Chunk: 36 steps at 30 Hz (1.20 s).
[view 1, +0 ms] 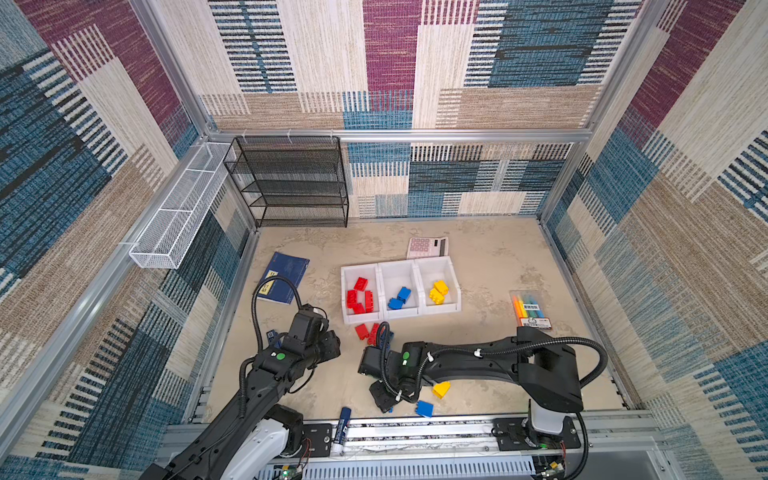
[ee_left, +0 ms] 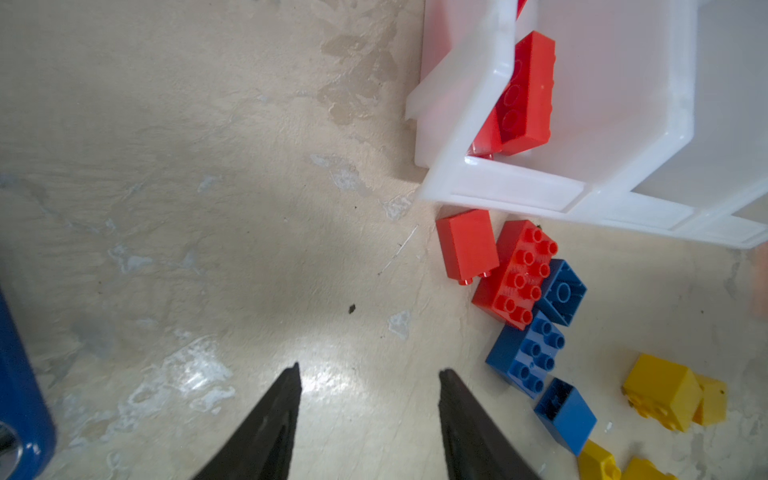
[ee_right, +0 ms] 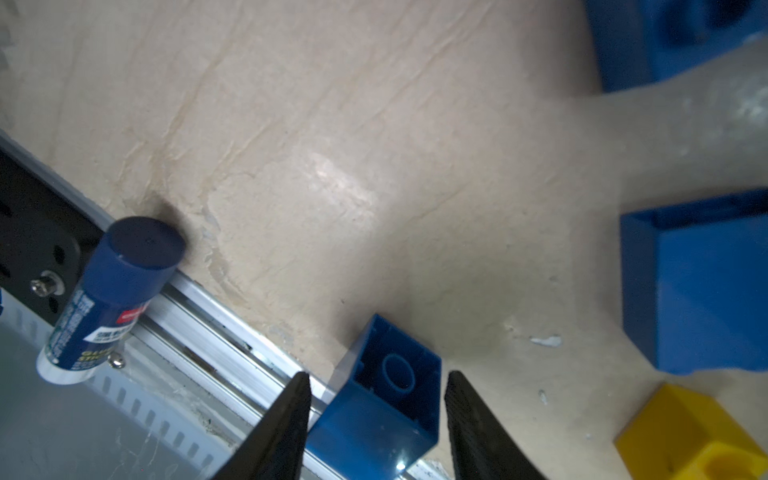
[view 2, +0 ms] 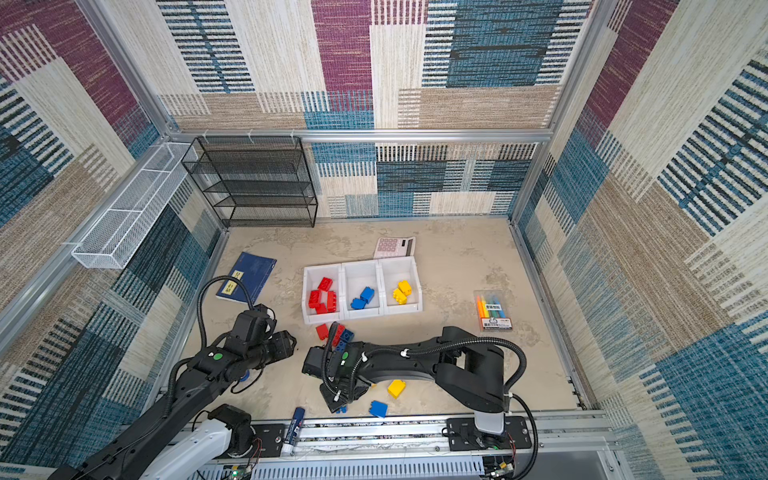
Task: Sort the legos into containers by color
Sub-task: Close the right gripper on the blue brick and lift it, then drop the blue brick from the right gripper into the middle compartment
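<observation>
Clock is read on a top view, 12 = back wall. The containers (view 1: 401, 314) are set mid-bench (view 1: 490, 266), joined in a row from 9 to 3. Red legos (view 1: 360, 296) are held at the 9 o'clock end, blue legos (view 1: 400, 298) in the middle, yellow legos (view 1: 438, 292) at the 3 o'clock end. A loose red/blue cluster (ee_left: 523, 282) is seen just at 6 o'clock of the red end.

L gripper (ee_left: 370, 370) is hung over bare bench approx. 8 o'clock of that cluster, jaws apart, nothing between.

R gripper (ee_right: 378, 374) is held low by the rail (view 1: 415, 432) at the 6 o'clock edge. A blue brick (ee_right: 386, 399), hollow side to the wrist cam, is straddled by its jaws; whether it's clamped can't be told.

A yellow brick (view 1: 441, 389) and a loose blue brick (view 1: 424, 408) are found at 3 o'clock of it. A glue stick (view 1: 341, 430) is laid across the rail at 9 o'clock of it.
</observation>
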{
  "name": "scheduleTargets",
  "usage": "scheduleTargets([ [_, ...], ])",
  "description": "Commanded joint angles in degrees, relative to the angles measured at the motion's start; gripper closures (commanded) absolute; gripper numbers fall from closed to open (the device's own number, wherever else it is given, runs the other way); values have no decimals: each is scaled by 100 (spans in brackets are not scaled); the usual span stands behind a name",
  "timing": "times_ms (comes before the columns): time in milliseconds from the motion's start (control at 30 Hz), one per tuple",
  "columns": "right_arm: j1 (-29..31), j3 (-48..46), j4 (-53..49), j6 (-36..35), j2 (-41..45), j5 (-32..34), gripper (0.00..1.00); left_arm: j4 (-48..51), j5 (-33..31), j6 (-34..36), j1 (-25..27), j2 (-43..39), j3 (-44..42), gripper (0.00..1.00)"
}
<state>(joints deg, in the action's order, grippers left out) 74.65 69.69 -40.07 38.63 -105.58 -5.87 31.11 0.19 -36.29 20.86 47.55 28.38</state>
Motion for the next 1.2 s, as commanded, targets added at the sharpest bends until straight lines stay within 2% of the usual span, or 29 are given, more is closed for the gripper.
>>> scheduleTargets([
  [0, 5, -12, 85, 118, -15, 68, 52, -4, -93, -140, -3, -39, -38, 43],
  [267, -46, -91, 180, 127, 22, 218, 63, 96, -168, -130, -3, -184, -52, 43],
  [467, -406, -35, 193, -208, 181, 348, 65, 114, -172, -107, -3, -184, -17, 43],
  [667, -1309, 595, 79, -1165, 385, 738, 65, 112, -178, -88, -3, -184, -8, 43],
  [867, -2419, 1810, 15, -2183, -41, 1083, 65, 94, -113, -83, -3, -184, -19, 43],
  [1000, -3036, 2391, 210, -2501, -432, 974, 66, 116, -56, -96, -3, -185, -17, 43],
  [1167, -3310, 2989, 131, -2720, -969, 923, 65, 106, 2, -135, -3, -184, -53, 43],
])
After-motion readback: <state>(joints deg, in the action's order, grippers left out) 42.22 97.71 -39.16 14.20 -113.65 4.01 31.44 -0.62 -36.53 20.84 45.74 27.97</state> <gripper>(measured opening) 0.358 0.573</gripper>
